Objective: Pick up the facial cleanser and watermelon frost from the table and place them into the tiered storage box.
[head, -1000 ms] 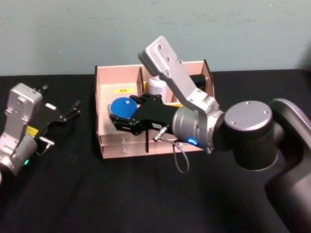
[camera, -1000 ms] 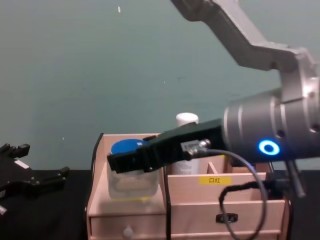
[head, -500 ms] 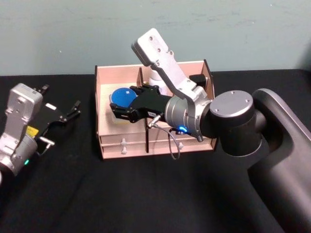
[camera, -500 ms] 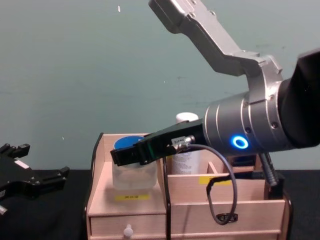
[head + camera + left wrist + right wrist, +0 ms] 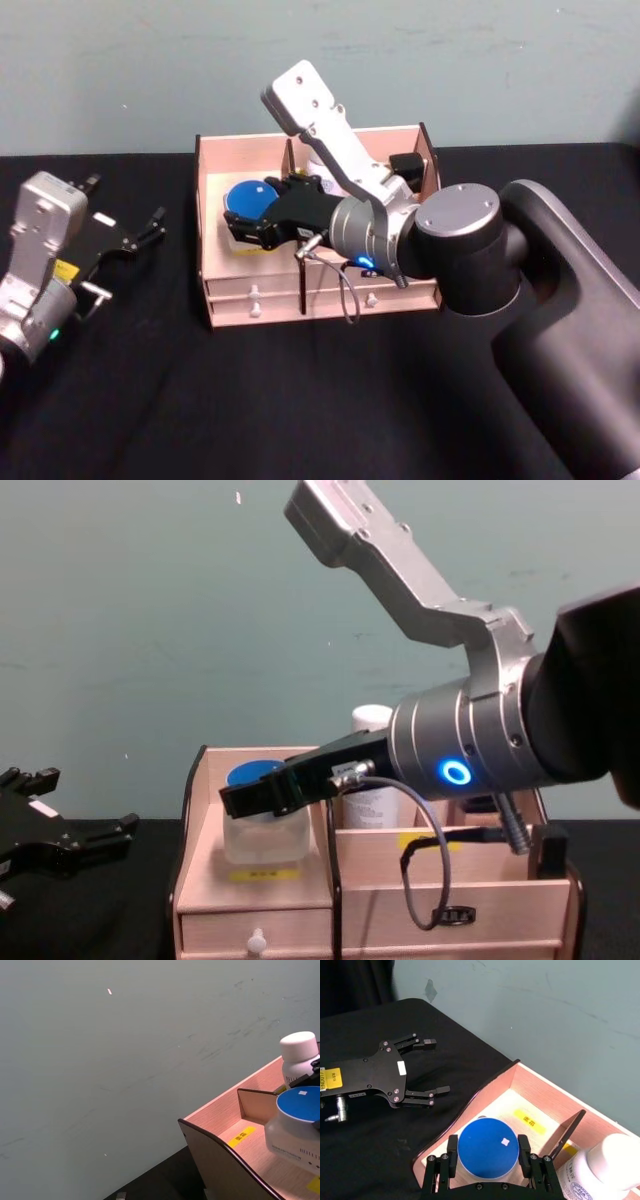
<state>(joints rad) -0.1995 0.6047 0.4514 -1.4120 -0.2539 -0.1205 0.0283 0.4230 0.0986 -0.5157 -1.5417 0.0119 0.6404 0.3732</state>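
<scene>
The tiered storage box (image 5: 250,300) of pale wood stands at the middle of the black table. My right gripper (image 5: 250,207) reaches into its left upper compartment, shut on a clear jar with a blue lid (image 5: 248,194). From the side the jar (image 5: 265,832) sits low in that compartment (image 5: 255,895), just above a yellow label. The right wrist view shows the fingers (image 5: 451,1149) on both sides of the blue lid (image 5: 487,1147). A white bottle with a white cap (image 5: 371,718) stands in the neighbouring back compartment. My left gripper (image 5: 125,198) hovers open above the table to the left.
A small black item (image 5: 405,163) sits in the box's back right compartment. Drawers with white knobs (image 5: 254,295) line the box front. A cable loop (image 5: 425,880) hangs from the right wrist over the box front. A teal wall stands behind the table.
My right gripper has carried the blue-lidded jar a little back and down in the left upper compartment. The left arm has stayed still.
</scene>
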